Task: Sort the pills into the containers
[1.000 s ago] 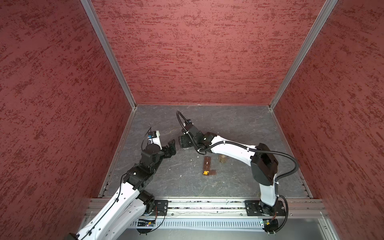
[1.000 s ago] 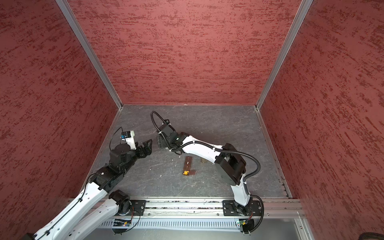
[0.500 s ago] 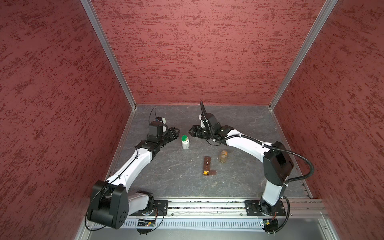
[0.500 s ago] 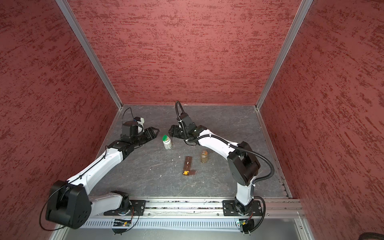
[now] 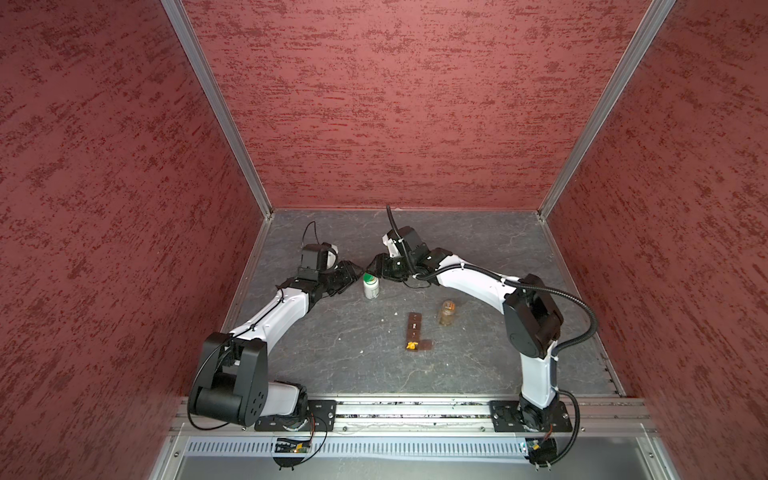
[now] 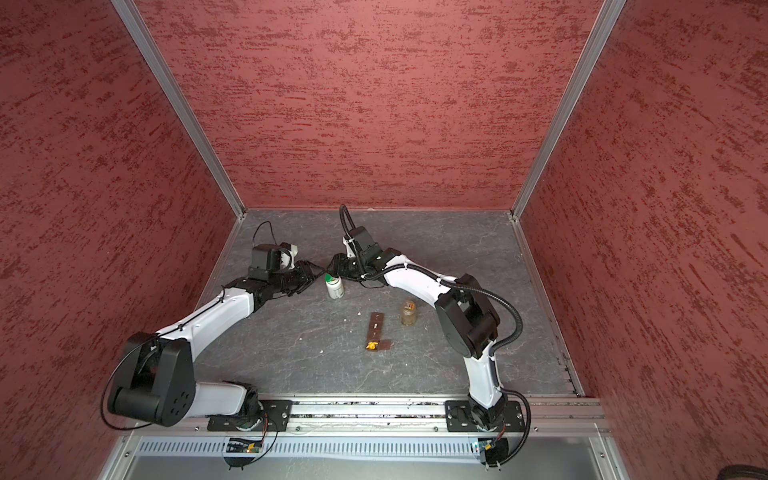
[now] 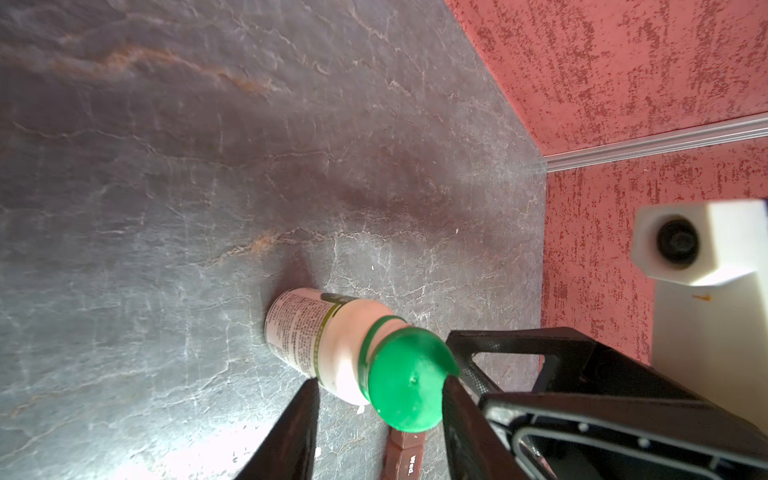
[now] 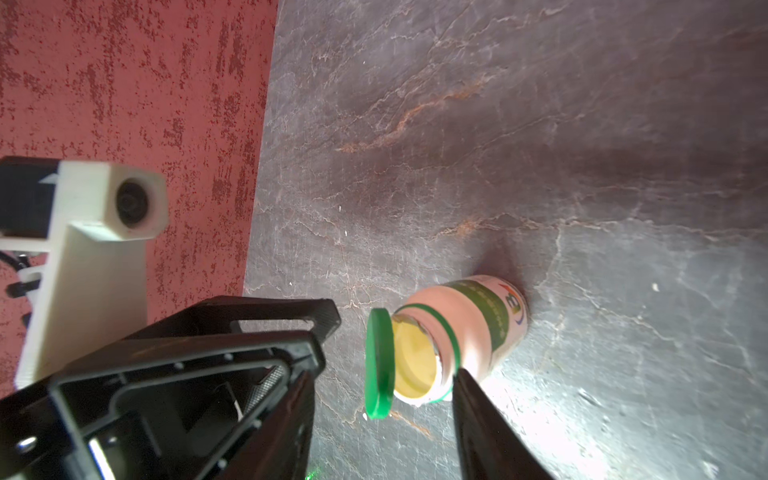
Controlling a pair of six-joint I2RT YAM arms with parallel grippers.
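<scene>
The left arm (image 5: pixel 274 316), white shells with black joints, comes up from the lower left of both top views. Its elbow is folded low and its forearm is stretched toward the centre. The left pincer (image 5: pixel 358 272) has two black tapered fingers and lies level at the top of the white bottle (image 5: pixel 371 287). In the left wrist view its jaws stand on either side of the green cap (image 7: pixel 409 378). One finger meets the cap's edge, but whether they press on it cannot be told.

The white bottle is round, smooth plastic with a printed label. It stands upright on the bench (image 5: pixel 332 357), a grey, veined, slate-like surface. In the right wrist view the green cap is tipped open on edge and pale yellow shows in the mouth.

The right pincer (image 5: pixel 376 266) is half open and closing. One finger sits beside the bottle's neck and the other is clear of the cap.

The containers (image 5: pixel 414 328) lie flat at centre frame, lower right of the white bottle and apart from both pincers. They form a narrow translucent brown strip of square cells. The lid of the lowest cell is swung open to the right, and the yellow-orange pills (image 5: pixel 411 345) lie in that cell. A clear amber bottle (image 5: pixel 447 312) stands just right of the strip's upper end.

The right arm (image 5: pixel 536 332) rises from the lower right and arches left, carrying a ribbed black cable (image 5: pixel 590 316).
</scene>
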